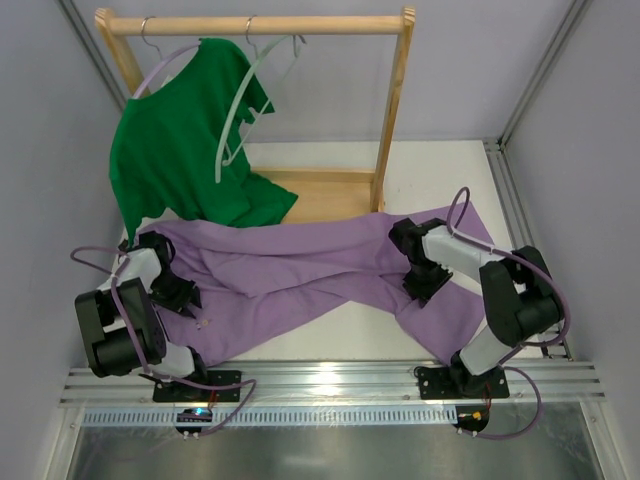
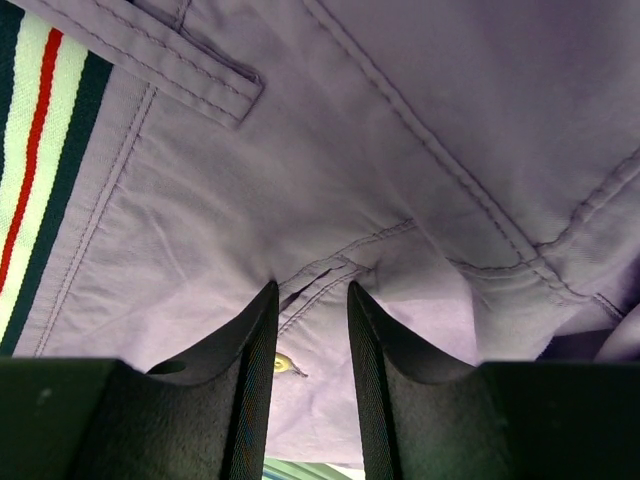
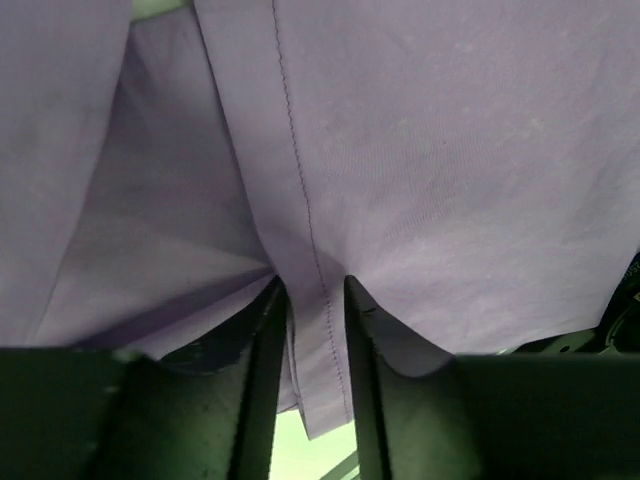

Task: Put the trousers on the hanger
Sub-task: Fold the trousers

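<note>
Seen from above, the lilac trousers lie spread across the table in front of a wooden rack, and each robot arm is at one end. The left gripper is part open over a fold near the waist, next to the striped waistband detail. The right gripper has its fingers drawn in on a stitched hem at the far side. The pale grey-green hanger hangs from the rack rail beside a green T-shirt, well apart from the trousers. This looks like the grasping step, with nothing draped yet. Next, both arms would likely need to lift the cloth together and carry it towards the hanger, keeping it taut so it does not slip
</note>
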Controlling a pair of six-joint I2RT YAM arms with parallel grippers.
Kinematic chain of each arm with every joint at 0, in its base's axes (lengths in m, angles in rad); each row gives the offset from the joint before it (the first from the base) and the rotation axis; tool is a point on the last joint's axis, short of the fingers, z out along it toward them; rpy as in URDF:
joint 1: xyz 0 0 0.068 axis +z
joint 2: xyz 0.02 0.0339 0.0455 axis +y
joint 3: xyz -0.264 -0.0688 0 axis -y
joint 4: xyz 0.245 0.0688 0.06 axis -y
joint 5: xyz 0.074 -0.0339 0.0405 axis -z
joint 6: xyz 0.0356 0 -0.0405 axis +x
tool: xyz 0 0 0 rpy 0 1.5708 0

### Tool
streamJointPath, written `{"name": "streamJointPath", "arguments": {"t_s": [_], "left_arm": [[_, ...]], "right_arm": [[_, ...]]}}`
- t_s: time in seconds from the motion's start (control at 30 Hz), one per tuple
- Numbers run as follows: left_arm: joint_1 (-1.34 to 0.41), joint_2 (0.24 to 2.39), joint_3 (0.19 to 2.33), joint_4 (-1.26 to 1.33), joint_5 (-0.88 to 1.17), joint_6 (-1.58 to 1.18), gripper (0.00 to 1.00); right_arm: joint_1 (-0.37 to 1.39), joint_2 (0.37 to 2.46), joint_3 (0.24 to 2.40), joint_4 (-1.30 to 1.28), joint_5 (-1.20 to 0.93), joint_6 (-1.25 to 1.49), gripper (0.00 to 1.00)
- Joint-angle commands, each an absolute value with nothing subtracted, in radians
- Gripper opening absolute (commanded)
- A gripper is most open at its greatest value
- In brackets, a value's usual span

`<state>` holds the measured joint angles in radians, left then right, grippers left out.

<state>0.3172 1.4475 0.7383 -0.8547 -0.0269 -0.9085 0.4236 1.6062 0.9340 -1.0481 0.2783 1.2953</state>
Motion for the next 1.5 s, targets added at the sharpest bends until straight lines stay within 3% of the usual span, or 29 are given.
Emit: {"name": "streamJointPath", "arguments": {"t_s": [0.0,0.17,0.37,0.6,0.9,1.0,1.13,1.3,1.47], "left_arm": [[0.313,1.489,0.703,-0.787,-0.061,-0.917,0.34],[0.314,1.522,0.736,-0.811,-0.121,-0.917,0.34],[0.344,1.571,0.787,-0.847,-0.202,-0.908,0.34],[0.409,1.632,0.839,-0.851,-0.31,-0.871,0.35],[0.429,1.637,0.923,-0.89,-0.364,-0.853,0.36],[0.428,1.611,0.954,-0.914,-0.376,-0.845,0.39],[0.429,1.542,0.98,-0.983,-0.379,-0.867,0.6],[0.434,1.433,0.943,-1.048,-0.374,-0.936,0.67],[0.465,1.376,0.934,-1.161,-0.267,-1.026,0.66]], "right_arm": [[0.426,1.589,0.945,-1.071,0.376,1.342,0.31],[0.364,1.517,1.022,-1.186,0.5,1.353,0.04],[0.238,1.329,1.112,-1.308,0.649,1.335,0.04],[-0.027,1.165,1.121,-1.335,0.765,1.293,0.04],[-0.339,1.166,1.215,-1.321,0.767,1.204,0.04],[-0.365,1.231,1.215,-1.276,0.741,1.192,0.04],[-0.385,1.314,1.246,-1.224,0.723,1.145,0.04],[-0.385,1.305,1.221,-1.071,0.631,1.006,0.04],[-0.387,1.267,1.218,-0.985,0.574,0.954,0.04]]}}
